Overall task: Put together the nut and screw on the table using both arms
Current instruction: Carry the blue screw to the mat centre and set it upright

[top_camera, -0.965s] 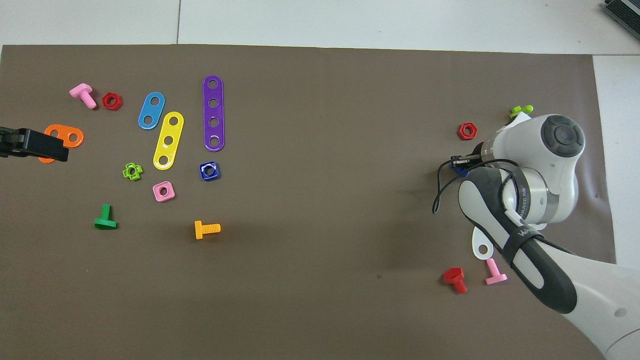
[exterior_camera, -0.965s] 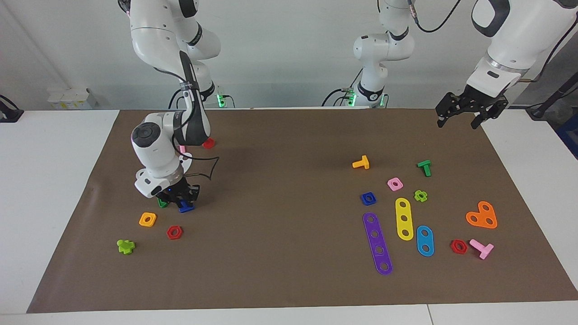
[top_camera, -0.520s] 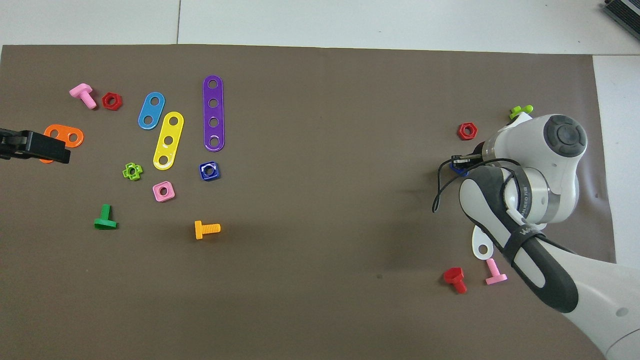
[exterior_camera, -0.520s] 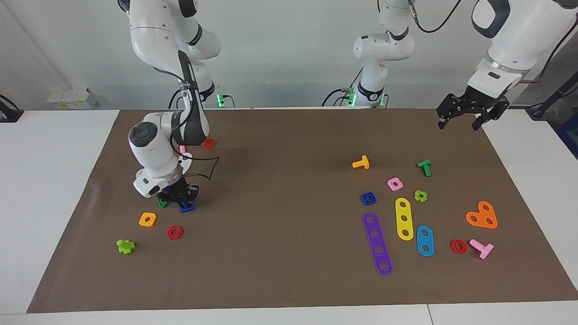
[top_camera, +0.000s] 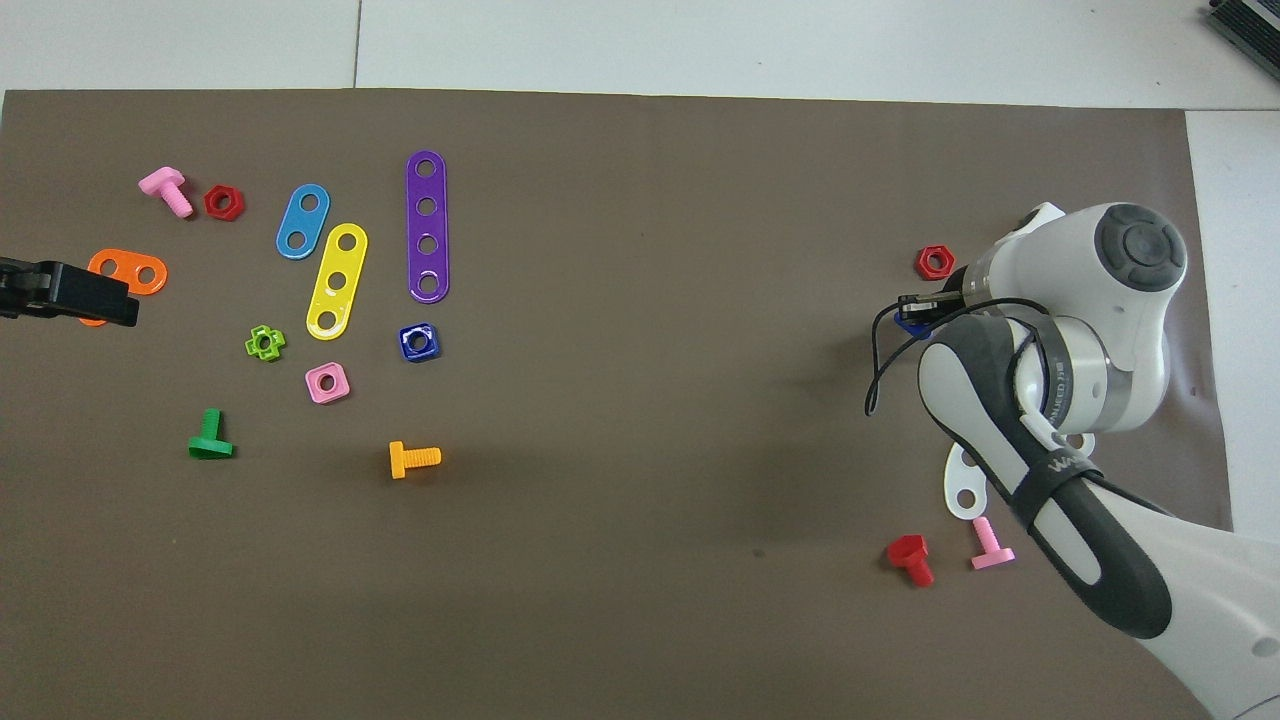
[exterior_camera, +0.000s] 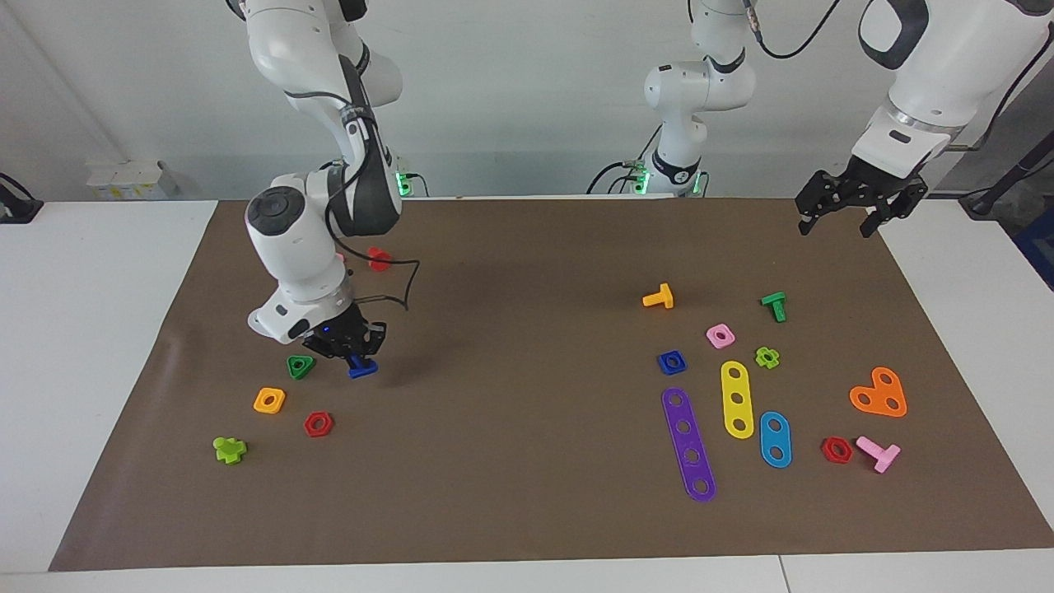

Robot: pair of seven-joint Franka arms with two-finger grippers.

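My right gripper (exterior_camera: 354, 352) is shut on the dark-blue screw (exterior_camera: 361, 368) and holds it well above the brown mat (exterior_camera: 527, 511), beside the green triangular nut. In the overhead view the right arm hides most of the screw (top_camera: 910, 322). The dark-blue square nut (exterior_camera: 672, 361) lies flat on the mat toward the left arm's end, next to the purple strip; it also shows in the overhead view (top_camera: 419, 342). My left gripper (exterior_camera: 840, 216) is open and empty, up in the air over the mat's edge at its own end, and waits.
A green triangular nut (exterior_camera: 300, 366), an orange square nut (exterior_camera: 269, 400), a red hex nut (exterior_camera: 318, 423) and a lime cross piece (exterior_camera: 230, 449) lie by the right gripper. A pink square nut (exterior_camera: 720, 335), an orange bolt (exterior_camera: 659, 297) and coloured strips (exterior_camera: 688, 443) surround the blue nut.
My right gripper has risen with the blue screw and shifted slightly toward the left arm's end, uncovering the green triangular nut. The left gripper has barely moved.
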